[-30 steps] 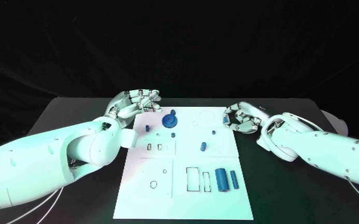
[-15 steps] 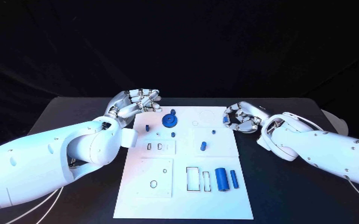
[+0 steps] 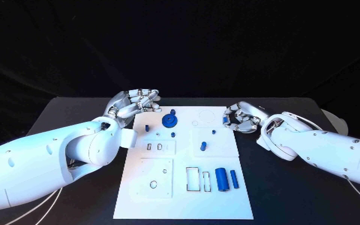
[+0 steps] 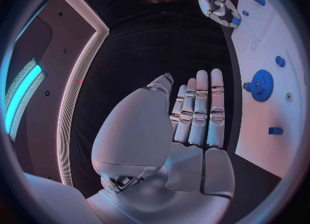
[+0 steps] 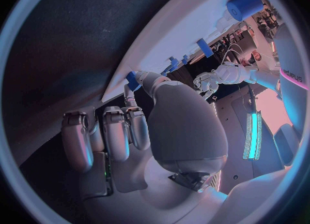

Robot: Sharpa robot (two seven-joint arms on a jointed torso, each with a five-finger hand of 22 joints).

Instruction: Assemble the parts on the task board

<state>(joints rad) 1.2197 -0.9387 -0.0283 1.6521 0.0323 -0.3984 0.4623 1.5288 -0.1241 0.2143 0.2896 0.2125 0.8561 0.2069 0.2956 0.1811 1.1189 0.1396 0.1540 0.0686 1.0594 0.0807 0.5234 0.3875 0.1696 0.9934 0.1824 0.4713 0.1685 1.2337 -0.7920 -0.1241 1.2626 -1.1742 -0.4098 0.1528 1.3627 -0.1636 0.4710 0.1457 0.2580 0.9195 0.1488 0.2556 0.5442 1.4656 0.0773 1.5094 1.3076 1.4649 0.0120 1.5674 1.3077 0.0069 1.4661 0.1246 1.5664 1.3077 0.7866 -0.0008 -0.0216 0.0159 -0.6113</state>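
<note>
Listing by view, risks noted under each.

Head view. Task board point(image 3: 183, 204): white plate lying on the black surface point(image 3: 75, 115), between the two arms. Blue gear point(image 3: 171, 120): at the far end of the board, near the left robot hand point(image 3: 135, 103) but apart from it. Small blue pegs stand around the board's middle, one of them an upright peg point(image 3: 202, 146). Large blue cylinder point(image 3: 222, 179) and slim blue cylinder point(image 3: 234, 180): lying side by side in the near right part, beside two rectangular outlines. Left robot hand: off the board's far left corner, fingers together and held fairly straight, holding nothing. Right robot hand point(image 3: 241, 117): at the board's right edge, fingers curled inward; contents cannot be told here.

Left wrist view. Left robot hand point(image 4: 194, 115): flat, fingers extended side by side, empty. Gear point(image 4: 261, 85) sits just beyond the fingertips. Risk, as a judgement: a flat-fingered approach could push the gear or slide the board instead of lifting the part.

Right wrist view. Right robot hand point(image 5: 129, 131): curled, with a small blue part point(image 5: 133, 80) pinched between the thumb tip and a fingertip above the board's edge. Risk: the pinch looks shallow, so the part may twist or drop during transfer; a misaligned insertion could jam or tip neighbouring pegs.
</note>
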